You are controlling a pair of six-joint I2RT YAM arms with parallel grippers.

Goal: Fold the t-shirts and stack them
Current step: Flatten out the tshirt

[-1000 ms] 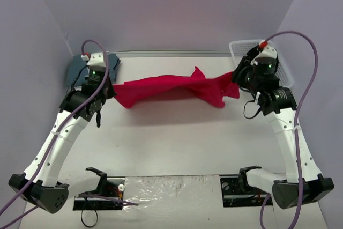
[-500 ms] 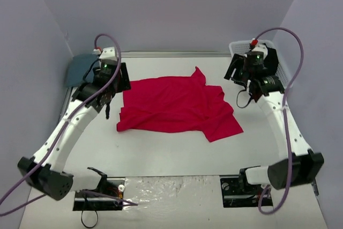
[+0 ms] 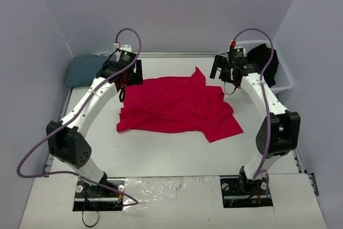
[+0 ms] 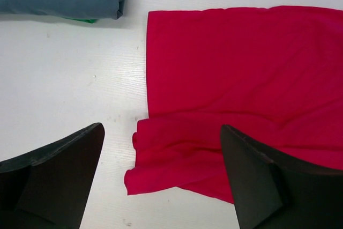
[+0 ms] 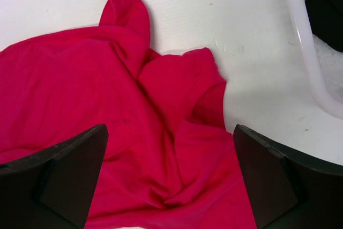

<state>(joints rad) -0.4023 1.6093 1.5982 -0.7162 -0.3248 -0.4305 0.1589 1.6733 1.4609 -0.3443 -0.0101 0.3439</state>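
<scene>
**Kid:** Where was the red shirt (image 3: 177,108)?

**Me:** It lay in the middle of the top view, flat on the white table (image 3: 171,154). It was still bumpy. It had folds along its lower left edge, and one sleeve poked up at the top middle.

**Kid:** What did your claws do?

**Me:** My left claw (image 4: 162,128) hung over the shirt's upper left corner. Its two fingers stood wide apart, and only cloth and table showed between them. My right claw (image 5: 171,127) hung over the upper right corner, by the crumpled sleeve. It was spread wide too, and it gripped nothing.

**Kid:** Where were the other shirts?

**Me:** The blue-grey shirt (image 3: 86,69) sat folded at the upper left of the top view, near the red one but not touching it. The black shirt (image 3: 262,63) lay bunched in the white basket (image 3: 284,81) at the upper right. The basket's rim showed at the right edge of my right wrist view.
</scene>
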